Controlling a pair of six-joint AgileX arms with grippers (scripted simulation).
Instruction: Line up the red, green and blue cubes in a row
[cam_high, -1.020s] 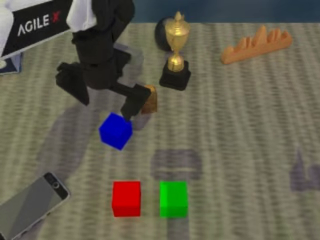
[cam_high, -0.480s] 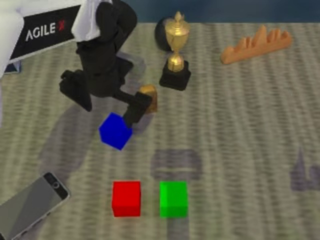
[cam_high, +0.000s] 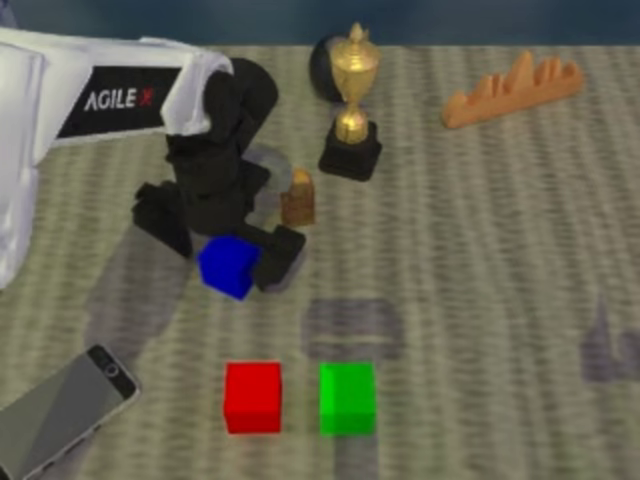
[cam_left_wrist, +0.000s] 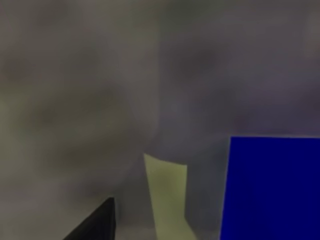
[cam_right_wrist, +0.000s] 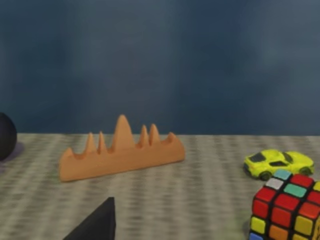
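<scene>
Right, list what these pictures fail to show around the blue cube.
- Blue cube: top view, its far side sits under the left gripper; left wrist view, cut by the frame edge.
- Tan block: partly behind the left arm's shadow.
- Right gripper: outside the top view.

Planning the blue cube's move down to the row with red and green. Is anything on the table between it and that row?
Nothing visible. In the top view the blue cube sits within the left gripper, and bare table separates it from the red cube and green cube. The phone lies off left.
</scene>
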